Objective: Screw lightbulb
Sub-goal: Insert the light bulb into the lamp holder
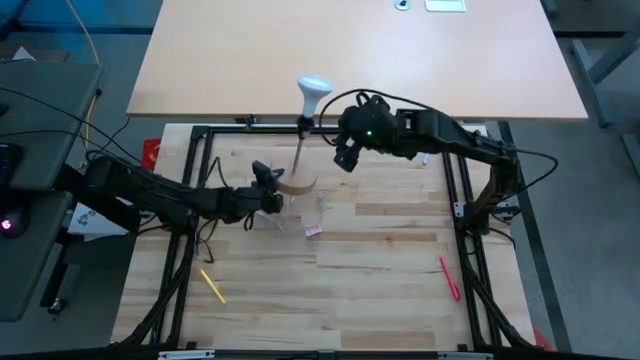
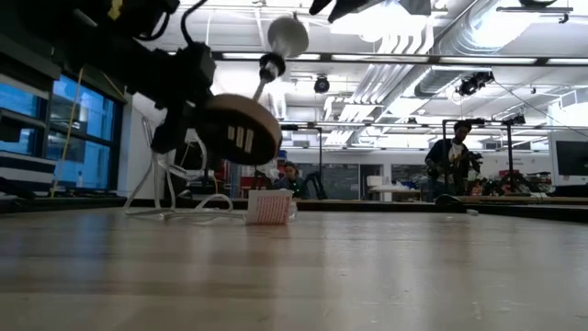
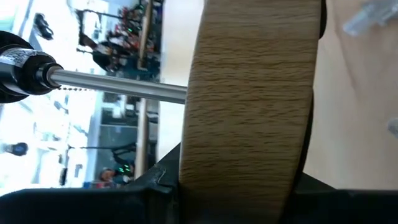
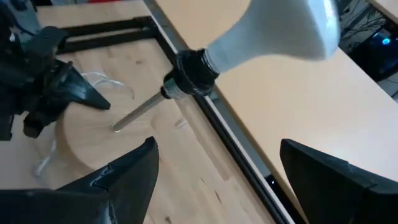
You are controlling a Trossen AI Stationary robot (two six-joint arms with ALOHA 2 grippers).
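The white lightbulb sits with its narrow end in the black socket of a small lamp: a thin metal stem on a round wooden disc. The lamp is lifted and tilted, with the bulb toward the table's far edge. It also shows in the low view and the right wrist view. My left gripper is shut on the disc. My right gripper is open and empty, just right of the bulb, its fingers apart and clear of it. My left gripper pinches the wooden disc near its rim, one finger on each flat face. It comes about level from the table's left. The disc is lifted clear of the table and tipped on edge, and the stem slants up toward the far side.
A small white and pink box lies on the table below the lamp. A yellow pen lies near left and a pink pen near right. A black frame rail runs along the far edge. People stand far off.
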